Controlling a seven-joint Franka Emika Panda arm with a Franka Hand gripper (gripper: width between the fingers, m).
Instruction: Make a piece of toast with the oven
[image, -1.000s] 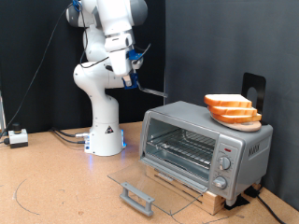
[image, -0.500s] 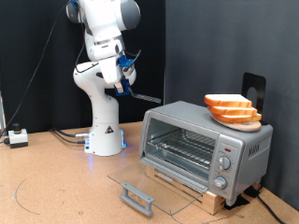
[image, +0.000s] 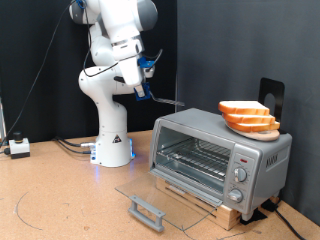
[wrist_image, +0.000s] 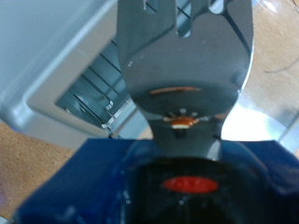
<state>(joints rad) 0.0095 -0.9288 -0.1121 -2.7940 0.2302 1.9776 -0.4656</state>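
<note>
The oven (image: 220, 157) sits at the lower right of the exterior view, on a flat wooden board (image: 200, 203) that lies on the brown surface (image: 60, 195). It is a small silver box. Its glass door (image: 160, 200) is open and lies flat in front of it, with the grey bar handle (image: 147, 211) at the near edge. Inside you can see the wire rack (image: 195, 157). Round knobs (image: 238, 178) sit on the panel at its right end.

On top of the oven, at the right, is a round wooden plate (image: 255, 129) with slices of bread (image: 245, 112) stacked on it. No bread is in the oven.

The white robot arm (image: 112, 60) stands at the upper left of the exterior view. Its gripper (image: 143, 82) is up in the air, above and to the left of the oven, well apart from it. A flat grey tool (image: 163, 98) sticks out from the gripper toward the oven.

In the wrist view the flat grey tool (wrist_image: 184, 65) fills the middle, with the oven (wrist_image: 79, 70) and its rack behind it. The blue fingers are about half open, closed on the tool's handle.

At the far left of the exterior view a small white box (image: 19, 147) lies on the surface.
</note>
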